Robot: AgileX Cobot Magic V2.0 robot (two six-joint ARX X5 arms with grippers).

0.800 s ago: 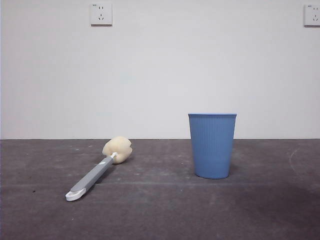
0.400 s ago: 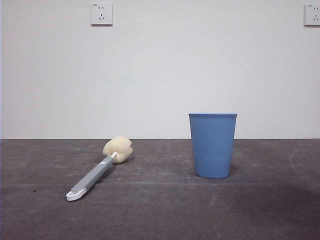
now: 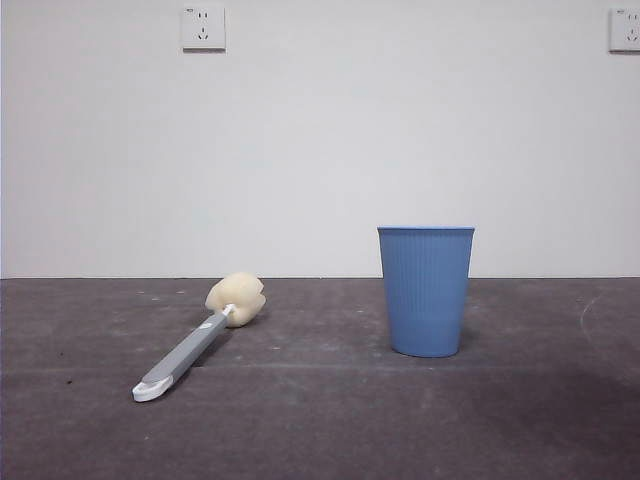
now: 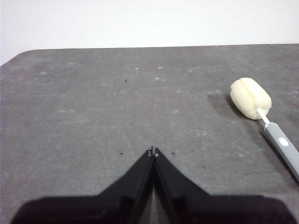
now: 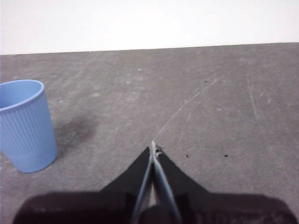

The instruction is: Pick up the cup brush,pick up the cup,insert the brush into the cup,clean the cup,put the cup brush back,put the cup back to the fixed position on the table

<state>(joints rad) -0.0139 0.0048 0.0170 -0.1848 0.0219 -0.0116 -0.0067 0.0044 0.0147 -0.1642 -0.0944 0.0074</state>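
The cup brush (image 3: 195,345) lies flat on the table (image 3: 320,420), left of centre, its cream sponge head (image 3: 236,299) toward the wall and its white tip nearest the camera. The blue ribbed cup (image 3: 425,290) stands upright right of centre. Neither arm shows in the front view. In the left wrist view my left gripper (image 4: 153,152) is shut and empty above bare table, with the brush (image 4: 261,112) off to one side. In the right wrist view my right gripper (image 5: 153,147) is shut and empty, with the cup (image 5: 24,125) standing apart from it.
A white wall rises behind the table, with one socket (image 3: 202,28) at upper left and another (image 3: 624,30) at upper right. Pale scratch marks (image 5: 196,95) cross the table surface near the right gripper.
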